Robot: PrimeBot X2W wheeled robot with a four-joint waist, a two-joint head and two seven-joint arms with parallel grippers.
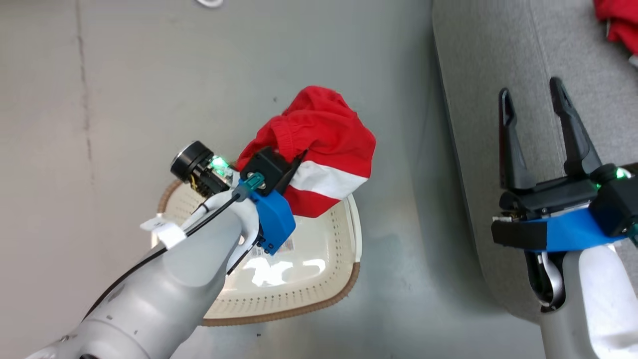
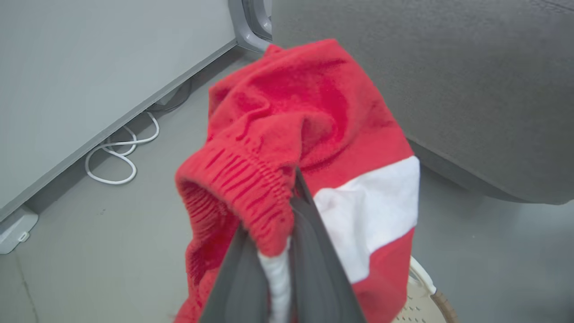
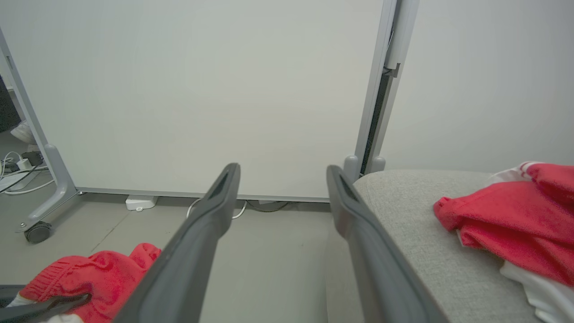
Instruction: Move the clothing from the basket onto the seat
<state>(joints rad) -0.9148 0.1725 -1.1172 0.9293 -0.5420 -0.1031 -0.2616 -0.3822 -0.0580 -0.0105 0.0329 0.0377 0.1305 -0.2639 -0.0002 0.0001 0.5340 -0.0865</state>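
Note:
My left gripper (image 1: 298,158) is shut on red shorts (image 1: 319,149) with a white stripe, pinched at the elastic waistband (image 2: 242,188). The shorts hang in the air above the far edge of the cream basket (image 1: 319,284), whose inside looks empty. The basket's brown rim (image 2: 441,303) peeks out at the lower right of the left wrist view. My right gripper (image 1: 536,107) stands open over the grey seat (image 1: 498,60) with nothing between its fingers (image 3: 215,211). Another red garment (image 3: 515,220) with white trim lies on the seat (image 3: 412,233), also visible at the head view's top right corner (image 1: 620,22).
The basket stands on grey floor (image 1: 199,75) left of the seat. White partition panels (image 3: 202,89) on castors stand beyond, with white cables (image 2: 119,154) on the floor at their base. A barcode sticker (image 1: 286,246) sits inside the basket.

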